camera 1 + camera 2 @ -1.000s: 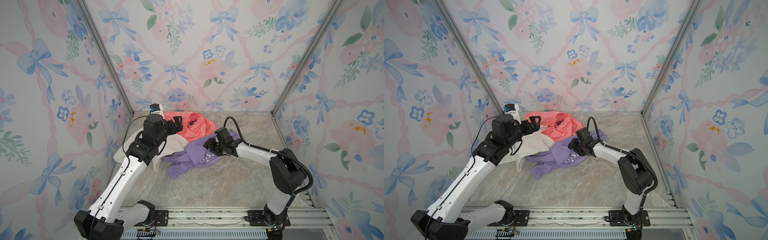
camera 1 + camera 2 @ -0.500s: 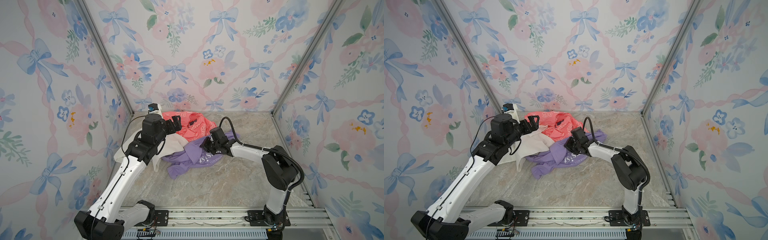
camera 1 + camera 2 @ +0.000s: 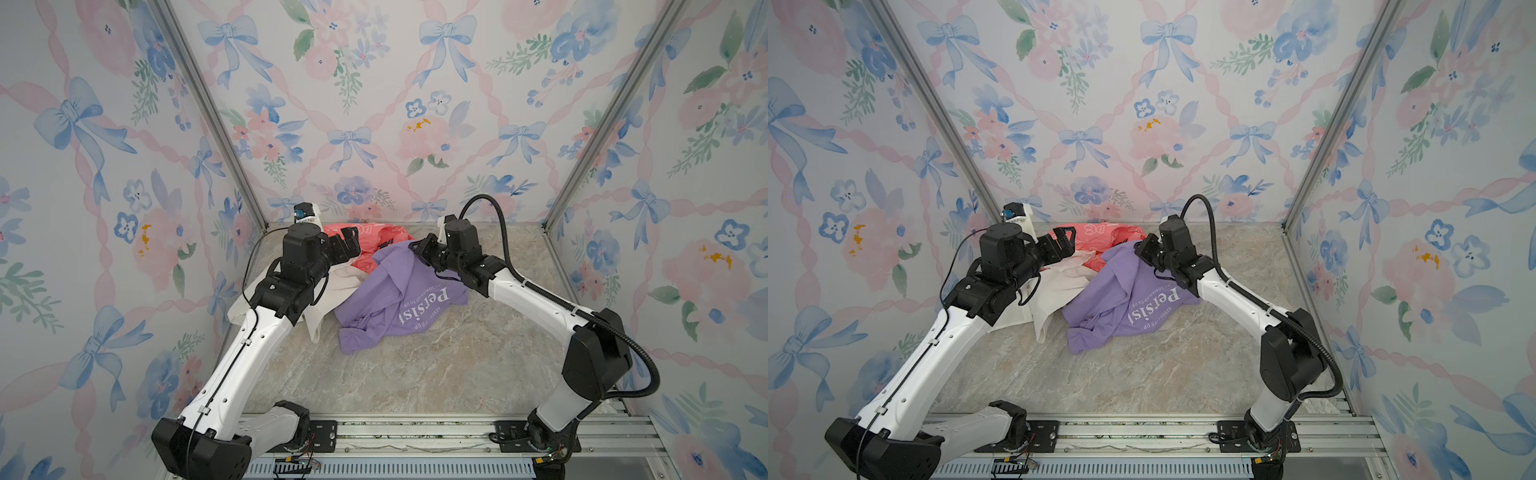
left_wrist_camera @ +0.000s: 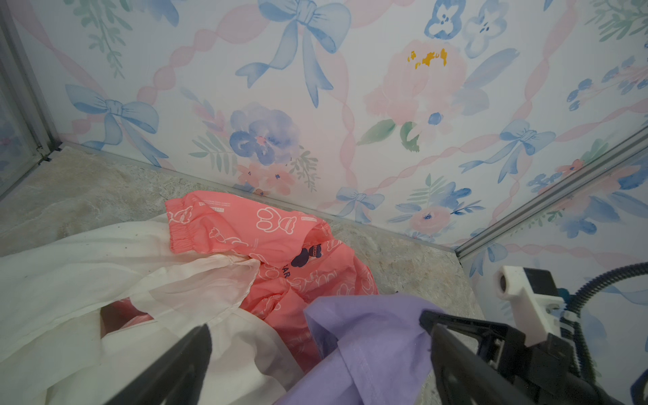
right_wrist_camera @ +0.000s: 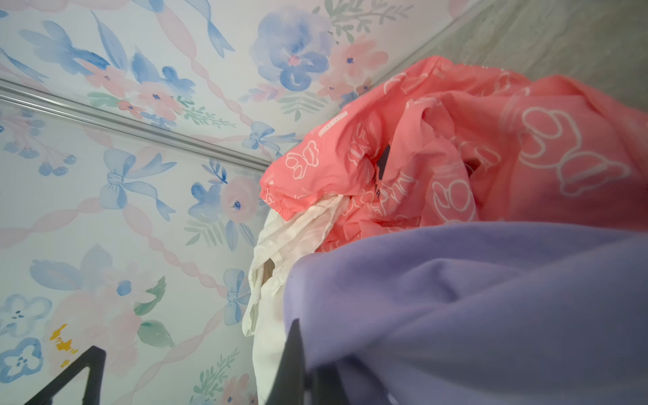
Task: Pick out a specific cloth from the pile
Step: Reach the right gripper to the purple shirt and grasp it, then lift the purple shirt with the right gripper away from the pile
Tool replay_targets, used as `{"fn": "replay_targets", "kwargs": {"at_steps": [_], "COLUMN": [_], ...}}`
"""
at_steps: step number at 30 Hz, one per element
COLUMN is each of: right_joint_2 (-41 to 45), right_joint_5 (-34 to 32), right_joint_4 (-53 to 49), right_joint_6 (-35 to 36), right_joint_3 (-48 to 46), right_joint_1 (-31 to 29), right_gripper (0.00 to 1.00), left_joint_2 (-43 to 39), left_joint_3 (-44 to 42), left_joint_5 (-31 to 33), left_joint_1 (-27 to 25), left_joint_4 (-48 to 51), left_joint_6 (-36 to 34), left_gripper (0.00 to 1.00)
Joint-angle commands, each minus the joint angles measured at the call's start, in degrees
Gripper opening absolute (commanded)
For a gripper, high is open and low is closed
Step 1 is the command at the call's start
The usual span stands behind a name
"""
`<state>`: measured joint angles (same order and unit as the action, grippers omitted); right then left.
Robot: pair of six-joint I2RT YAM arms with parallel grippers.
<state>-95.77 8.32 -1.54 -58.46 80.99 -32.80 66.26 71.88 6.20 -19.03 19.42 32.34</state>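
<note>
The cloth [image 3: 399, 291] [image 3: 1121, 299] is a lavender T-shirt with white lettering, lying at the front right of the pile [image 3: 361, 270]. My right gripper [image 3: 415, 249] [image 3: 1140, 249] [image 5: 308, 368] is shut on the cloth's far edge [image 5: 473, 298] and holds it raised off the floor. Behind it lies the coral-pink jacket [image 3: 374, 245] [image 4: 263, 228] [image 5: 491, 140], and to the left the cream-white shirt [image 3: 332, 286] [image 4: 87, 273]. My left gripper [image 3: 351, 241] [image 3: 1065, 239] [image 4: 322, 350] hangs open above the white shirt and jacket, holding nothing. The cloth [image 4: 368, 336] shows between its fingers.
Flowered walls close in the left, back and right sides, with metal posts [image 3: 208, 112] [image 3: 602, 124] at the back corners. The marble floor [image 3: 415, 374] runs forward to a metal rail [image 3: 415, 432] that carries both arm bases. The right arm's black cable [image 3: 498, 220] loops above its wrist.
My right gripper has shut on the cloth's edge and risen toward the back, lifting that edge. The left arm has stayed almost still, open.
</note>
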Motion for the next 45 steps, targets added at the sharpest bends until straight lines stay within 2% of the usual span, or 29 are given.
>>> {"fn": "replay_targets", "kwargs": {"at_steps": [1, 11, 20, 27, 29, 34, 37, 42, 45], "right_joint_2": [3.6, 9.3, 10.0, 1.3, -3.9, -12.1, -15.2, -15.5, -12.2], "right_joint_5": [-0.9, -0.9, -0.2, 4.0, 6.1, 10.0, 12.8, 15.4, 14.7], "right_joint_4": [1.5, 3.3, 2.2, 2.0, 1.8, -0.7, -1.7, -2.0, -1.5], "right_joint_6": [3.6, 7.8, 9.4, 8.0, 6.5, 4.4, 3.7, 4.7, 7.1], "right_joint_3": [3.3, 8.8, 15.8, 30.0, 35.7, 47.9, 51.9, 49.5, 41.4], "right_joint_1": [2.1, 10.4, 22.7, 30.4, 31.9, 33.4, 33.7, 34.9, 36.1], "right_gripper": [0.00, 0.00, 0.00, 0.00, 0.00, 0.00, 0.00, 0.00, 0.00], "left_joint_2": [-0.1, -0.4, 0.4, 0.4, 0.4, 0.3, 0.0, 0.0, 0.3], "left_joint_3": [1.3, 0.2, 0.4, 0.7, 0.6, 0.5, 0.1, -0.9, -1.2], "left_joint_5": [0.2, 0.2, -0.6, -1.1, -1.1, -1.3, -1.2, -1.2, -1.3], "left_joint_1": [0.5, 0.7, 0.9, 1.6, 1.9, 2.6, 2.7, 2.9, 2.9], "left_joint_4": [-0.6, -1.1, -1.4, -1.7, -1.8, -1.9, -2.2, -3.1, -3.3], "left_joint_6": [-1.5, -1.3, -2.0, -3.3, -3.7, -3.9, -3.6, -3.3, -2.9], "left_gripper": [0.98, 0.98, 0.98, 0.98, 0.98, 0.98, 0.98, 0.98, 0.98]}}
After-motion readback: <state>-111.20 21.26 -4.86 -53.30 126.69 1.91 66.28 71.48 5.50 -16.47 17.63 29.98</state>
